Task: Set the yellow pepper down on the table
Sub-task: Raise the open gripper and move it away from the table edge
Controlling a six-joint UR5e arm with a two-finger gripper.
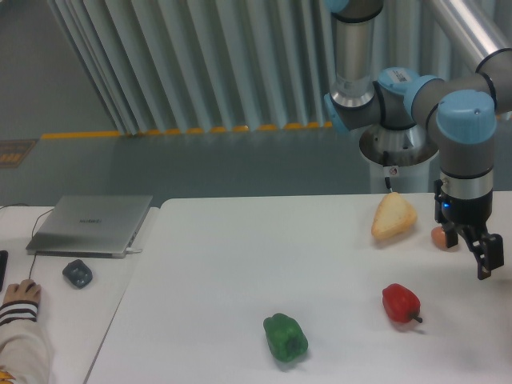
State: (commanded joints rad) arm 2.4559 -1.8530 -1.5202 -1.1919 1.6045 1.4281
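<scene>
The yellow pepper does not show in this view. My gripper [478, 260] hangs well above the white table [224, 264] near its right edge, pointing down. Its dark fingers [489, 262] stand apart and I see nothing between them, so it looks open. A small orange-pink object [438, 237] lies just left of the gripper, partly hidden behind it.
A tan wedge of bread [394, 218] lies left of the gripper. A red pepper [401, 303] and a green pepper [286, 338] lie nearer the front. On the adjoining desk at left are a laptop [90, 225], a mouse [78, 273] and a person's hand [20, 294].
</scene>
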